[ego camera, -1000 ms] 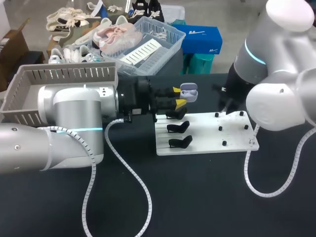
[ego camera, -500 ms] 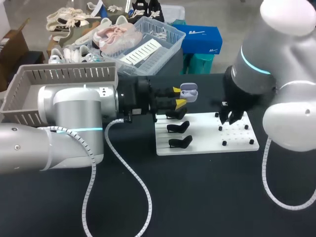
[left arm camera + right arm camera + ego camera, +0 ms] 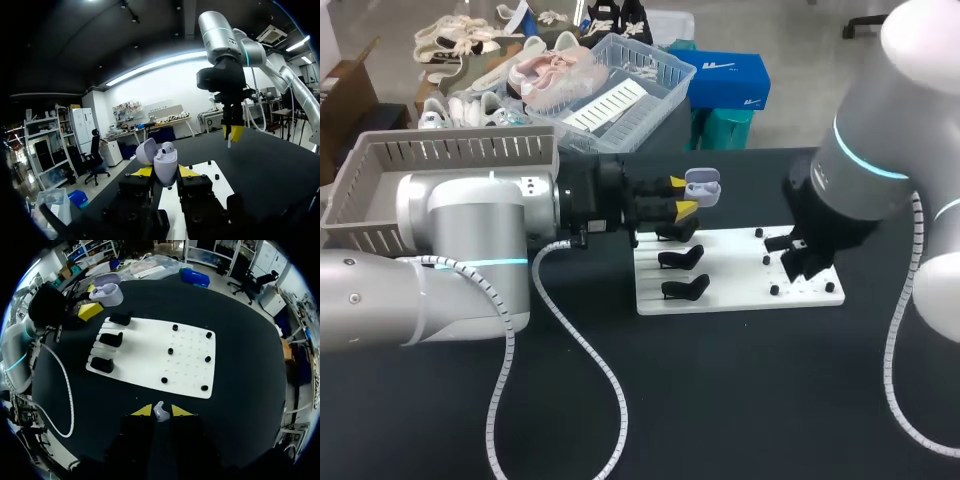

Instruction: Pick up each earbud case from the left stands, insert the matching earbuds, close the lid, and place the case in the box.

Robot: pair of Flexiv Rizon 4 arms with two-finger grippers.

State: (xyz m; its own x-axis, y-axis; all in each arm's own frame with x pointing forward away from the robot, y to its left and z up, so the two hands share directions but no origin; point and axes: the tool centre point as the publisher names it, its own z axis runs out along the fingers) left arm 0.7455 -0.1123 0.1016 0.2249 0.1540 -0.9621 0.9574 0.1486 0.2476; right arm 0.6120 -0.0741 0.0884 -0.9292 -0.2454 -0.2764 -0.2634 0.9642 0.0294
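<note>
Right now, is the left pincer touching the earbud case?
Touching. In the left wrist view the left pincer has the case between its two yellow tips, and both press on its sides.

- Legible text, numbers, labels or signs: none.
- Surfaces checked: bench (image 3: 720,400), white board (image 3: 730,262), earbud case (image 3: 703,186); any print is too small to read.

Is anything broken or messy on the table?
No, nothing looks wrong. The left hand holds the open earbud case, the right hand pinches one earbud, and the three black stands sit in a neat row on the white board.
</note>
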